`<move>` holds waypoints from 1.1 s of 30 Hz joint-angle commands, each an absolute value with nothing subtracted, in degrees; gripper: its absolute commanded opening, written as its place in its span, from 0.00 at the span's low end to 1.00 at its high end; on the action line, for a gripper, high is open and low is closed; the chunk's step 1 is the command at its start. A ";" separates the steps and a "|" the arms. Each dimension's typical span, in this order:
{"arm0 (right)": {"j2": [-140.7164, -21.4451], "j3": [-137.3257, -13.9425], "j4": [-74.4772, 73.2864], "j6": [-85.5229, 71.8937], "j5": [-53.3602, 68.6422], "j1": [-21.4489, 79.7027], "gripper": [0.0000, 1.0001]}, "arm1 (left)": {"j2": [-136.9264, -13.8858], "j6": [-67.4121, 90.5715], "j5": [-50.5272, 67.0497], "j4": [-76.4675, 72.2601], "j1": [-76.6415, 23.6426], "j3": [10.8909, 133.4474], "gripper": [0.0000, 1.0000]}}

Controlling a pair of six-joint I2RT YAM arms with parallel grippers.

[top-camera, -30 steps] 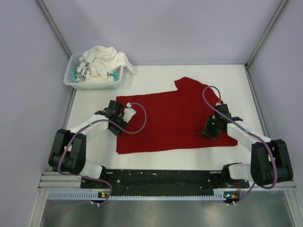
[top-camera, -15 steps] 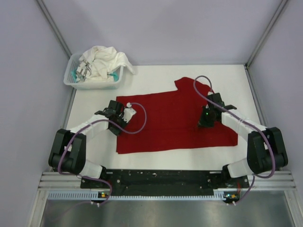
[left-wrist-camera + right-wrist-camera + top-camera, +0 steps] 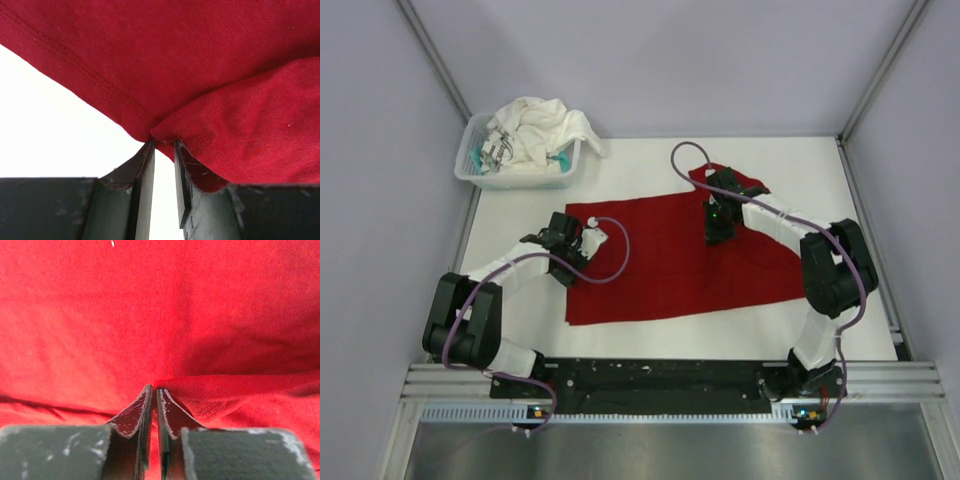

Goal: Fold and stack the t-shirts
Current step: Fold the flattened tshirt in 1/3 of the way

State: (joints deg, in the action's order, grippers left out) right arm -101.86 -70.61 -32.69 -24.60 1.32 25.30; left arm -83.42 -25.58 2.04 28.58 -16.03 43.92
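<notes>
The deep red t-shirt (image 3: pixel 660 255) lies spread on the white table. My left gripper (image 3: pixel 567 266) is at its left edge and is slightly open at the red hem, seen at the fingertips in the left wrist view (image 3: pixel 164 147). My right gripper (image 3: pixel 714 234) is over the shirt's middle back. It is shut on a fold of red cloth (image 3: pixel 225 390) that it holds over the layer below. The jaws stand almost together in the right wrist view (image 3: pixel 154 390). The white t-shirt (image 3: pixel 542 125) lies crumpled in the basket.
The white slatted basket (image 3: pixel 485 178) stands at the table's back left corner and also holds some teal and metal items. Grey walls close in on both sides. Bare white table (image 3: pixel 800 165) shows at the back right and along the front.
My right gripper has moved left and toward the back across the shirt, dragging the right part of the red cloth with it. My left gripper has stayed in place.
</notes>
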 commanded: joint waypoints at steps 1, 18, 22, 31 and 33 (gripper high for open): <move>-105.81 -75.76 -34.01 -21.97 -1.67 25.40 0.11 | -83.76 -25.49 2.11 26.89 -15.91 42.45 0.27; -80.62 -60.86 -37.26 -25.91 -11.17 14.88 0.68 | -77.97 -27.69 3.33 34.17 -15.91 47.72 0.36; -70.42 -47.84 -36.04 -30.75 -11.24 3.36 0.60 | -73.49 -30.75 11.32 41.47 -16.87 48.17 0.47; -60.56 -34.73 -34.19 -42.18 -11.87 -11.94 0.60 | -63.10 -38.32 10.91 42.11 -30.76 34.82 0.64; -61.08 -32.79 -32.01 -43.76 -12.13 -13.70 0.58 | -64.24 -38.41 7.93 39.56 -30.85 32.71 0.64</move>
